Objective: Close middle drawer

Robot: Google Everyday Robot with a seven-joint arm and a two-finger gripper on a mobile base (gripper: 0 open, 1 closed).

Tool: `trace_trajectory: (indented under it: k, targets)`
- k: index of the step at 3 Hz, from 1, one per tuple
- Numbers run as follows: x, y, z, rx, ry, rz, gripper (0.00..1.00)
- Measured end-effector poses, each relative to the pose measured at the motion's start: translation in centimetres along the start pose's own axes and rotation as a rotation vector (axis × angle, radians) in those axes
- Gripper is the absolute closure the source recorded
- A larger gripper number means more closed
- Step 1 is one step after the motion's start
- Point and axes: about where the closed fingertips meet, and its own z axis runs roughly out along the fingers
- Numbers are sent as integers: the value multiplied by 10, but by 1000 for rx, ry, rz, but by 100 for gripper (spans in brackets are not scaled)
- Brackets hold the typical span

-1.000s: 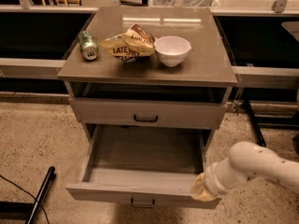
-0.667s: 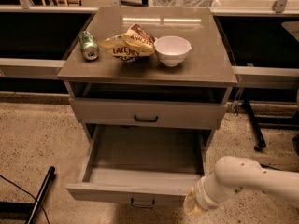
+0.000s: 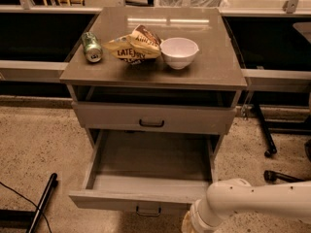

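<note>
The middle drawer is pulled far out of the grey cabinet, and its grey inside shows nothing in it. Its small dark bar handle sits at the centre of the front, near the bottom of the view. Above it the upper drawer is pushed in. The lowest drawer is hidden under the open one. My white arm comes in from the lower right. My gripper is at the bottom edge, just right of the handle and in front of the drawer front, mostly cut off.
On the cabinet top lie a green can on its side, a yellow chip bag and a white bowl. A black pole lies on the floor at left. Black chair legs with castors stand at right.
My arm has moved left and down along the drawer front, so the gripper has dropped towards the bottom edge of the view. The drawer has not visibly moved.
</note>
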Motion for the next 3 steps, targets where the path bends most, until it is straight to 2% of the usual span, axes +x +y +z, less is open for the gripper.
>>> trace_trajectory:
  k: [1,2,3]
  targets:
    - [-5,-10,17,29,39,6,60]
    - [-7,-29,25,62,38,63,37]
    - [-5,-39,33,60,-12,141,14]
